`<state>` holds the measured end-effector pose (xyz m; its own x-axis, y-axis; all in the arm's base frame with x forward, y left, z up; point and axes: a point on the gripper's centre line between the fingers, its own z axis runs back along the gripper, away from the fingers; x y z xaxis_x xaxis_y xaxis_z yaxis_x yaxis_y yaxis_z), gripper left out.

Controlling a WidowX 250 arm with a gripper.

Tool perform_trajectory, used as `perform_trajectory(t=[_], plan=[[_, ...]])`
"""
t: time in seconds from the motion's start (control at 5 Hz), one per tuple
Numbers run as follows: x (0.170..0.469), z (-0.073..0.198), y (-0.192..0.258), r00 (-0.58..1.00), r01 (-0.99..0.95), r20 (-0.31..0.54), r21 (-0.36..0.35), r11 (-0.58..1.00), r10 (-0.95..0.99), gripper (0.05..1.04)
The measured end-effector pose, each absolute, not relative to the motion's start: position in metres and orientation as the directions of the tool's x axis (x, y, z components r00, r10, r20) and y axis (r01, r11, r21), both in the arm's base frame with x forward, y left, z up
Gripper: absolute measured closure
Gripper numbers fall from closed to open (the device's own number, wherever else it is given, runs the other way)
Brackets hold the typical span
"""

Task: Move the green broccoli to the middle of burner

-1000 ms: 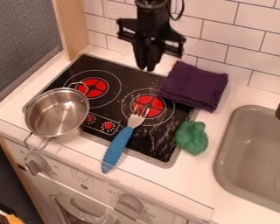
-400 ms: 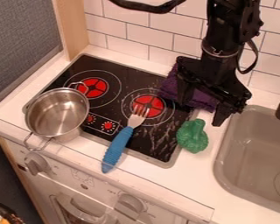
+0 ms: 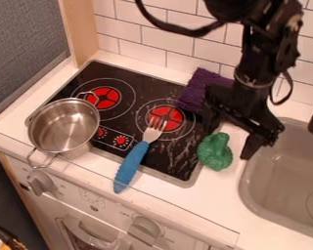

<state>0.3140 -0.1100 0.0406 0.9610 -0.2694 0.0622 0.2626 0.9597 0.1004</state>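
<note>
My gripper (image 3: 230,142) hangs open over the counter between stove and sink, one finger to the upper left of the green broccoli (image 3: 215,152) and the other to its right. The broccoli lies on the white counter beside the stove's right edge, its stem toward the gripper. On the black stovetop, the right burner (image 3: 166,118) has a red centre, with the fork's tines over it. The left burner (image 3: 103,98) is partly covered by the pot's handle.
A metal pot (image 3: 63,126) stands at the stove's left. The blue-handled fork (image 3: 131,166) crosses the stove's front edge. A folded purple cloth (image 3: 199,90) lies behind the broccoli, partly behind the arm. The grey sink (image 3: 278,195) is at the right, a tiled wall behind.
From above the back of the stove, my gripper has moved right and then down toward the broccoli, its fingers now spread apart. The broccoli, fork and pot stay in place.
</note>
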Motion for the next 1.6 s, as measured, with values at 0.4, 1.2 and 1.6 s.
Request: perform_trajectory(t=[0.4,1.2,1.6], plan=[[0.316,0.026,-0.113,0.963,0.261,0.041,0.083,0.962,-0.265,0.366],[0.367,0.107,0.022,0.97,-0.08,0.235,0.065,0.995,0.063,0.381],[0.383,0.051,0.052,0.985,-0.12,0.134,0.07,0.99,0.11,0.381]])
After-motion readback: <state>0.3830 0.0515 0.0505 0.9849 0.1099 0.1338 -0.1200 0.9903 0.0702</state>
